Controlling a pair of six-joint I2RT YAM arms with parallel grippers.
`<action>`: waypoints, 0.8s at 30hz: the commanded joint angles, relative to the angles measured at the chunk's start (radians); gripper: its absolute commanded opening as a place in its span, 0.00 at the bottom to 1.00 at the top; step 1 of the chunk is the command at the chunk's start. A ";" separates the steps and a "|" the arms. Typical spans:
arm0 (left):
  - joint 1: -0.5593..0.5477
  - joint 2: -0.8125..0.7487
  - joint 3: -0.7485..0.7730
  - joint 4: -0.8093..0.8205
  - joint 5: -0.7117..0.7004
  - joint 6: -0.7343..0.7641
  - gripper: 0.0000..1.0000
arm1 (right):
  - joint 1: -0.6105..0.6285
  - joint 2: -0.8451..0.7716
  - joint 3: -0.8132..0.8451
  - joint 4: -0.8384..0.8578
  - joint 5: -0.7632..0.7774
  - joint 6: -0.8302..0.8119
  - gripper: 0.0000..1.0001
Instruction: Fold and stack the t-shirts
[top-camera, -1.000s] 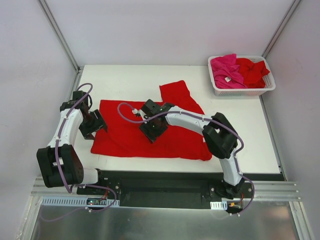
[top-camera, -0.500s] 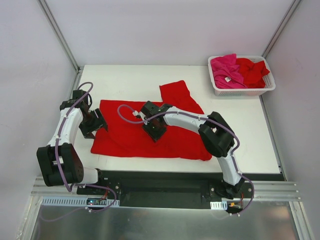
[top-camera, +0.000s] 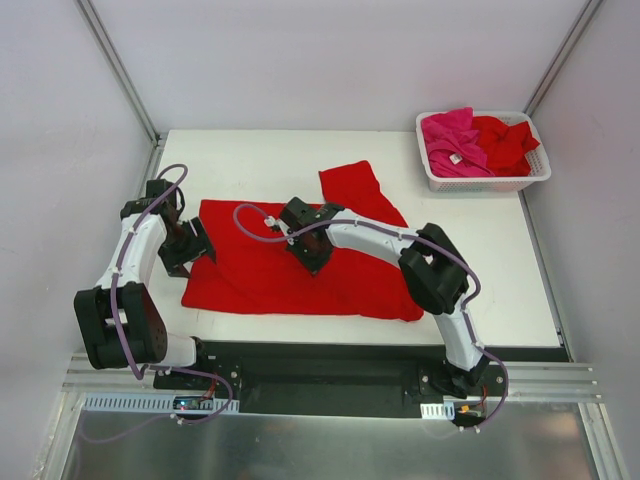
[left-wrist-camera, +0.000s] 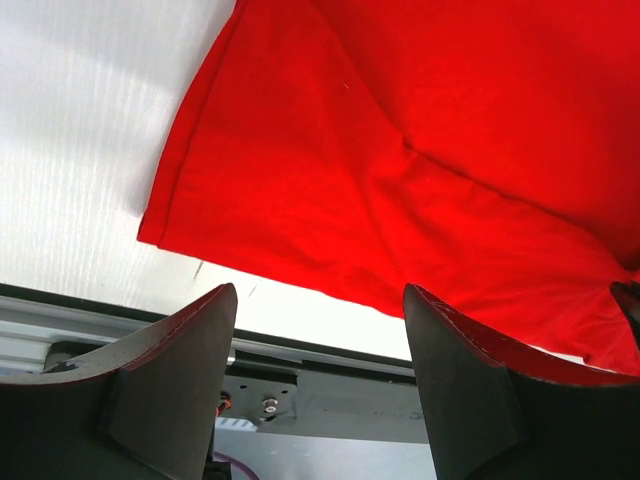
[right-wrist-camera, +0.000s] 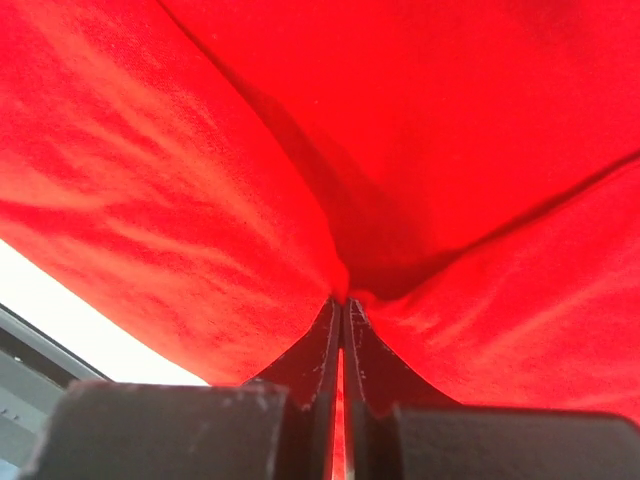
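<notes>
Worktop (top-camera: 250, 160): white, with both arms reaching over it from the near edge.
Spread red t-shirt (top-camera: 250, 280): lies wide and mostly flat across the middle of the worktop. Its near hem sits close to the near edge, and one flap reaches toward the far right.
Creases: a long fold line runs across the cloth in the left wrist view. The cloth gathers into a pucker at the tips of the right pincer.
Right pincer (right-wrist-camera: 341, 335): closed, with the two fingers (right-wrist-camera: 322, 350) pressed together on a small ridge of the spread red t-shirt.
Right pincer position: near the middle of the shirt, with the arm stretched in from the right.
Left pincer (left-wrist-camera: 320, 370): jaws stand apart with nothing between them.
Left pincer position: over the shirt's left side. The near left corner of the cloth and the dark rail at the worktop's near edge show beyond the fingers.
Left pincer contact: none, well above the cloth.
Basket (top-camera: 485, 184): white slotted plastic, at the far right corner of the worktop, well apart from both arms.
Magenta-pink t-shirt (top-camera: 448, 140): crumpled in the left part of the basket, with a small white label (top-camera: 455, 158) showing.
Bunched red t-shirt (top-camera: 505, 142): in the right part of the basket, touching the magenta-pink t-shirt. I cannot tell how many garments it is.
</notes>
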 joint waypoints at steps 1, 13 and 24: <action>0.013 0.003 0.033 -0.025 0.017 0.007 0.68 | -0.011 -0.032 0.065 -0.047 0.051 -0.006 0.01; 0.013 0.003 0.028 -0.026 0.026 0.018 0.69 | -0.029 -0.038 0.087 -0.081 0.112 -0.016 0.01; 0.011 0.003 0.033 -0.028 0.043 0.015 0.76 | -0.034 -0.050 0.070 -0.079 0.097 -0.010 0.96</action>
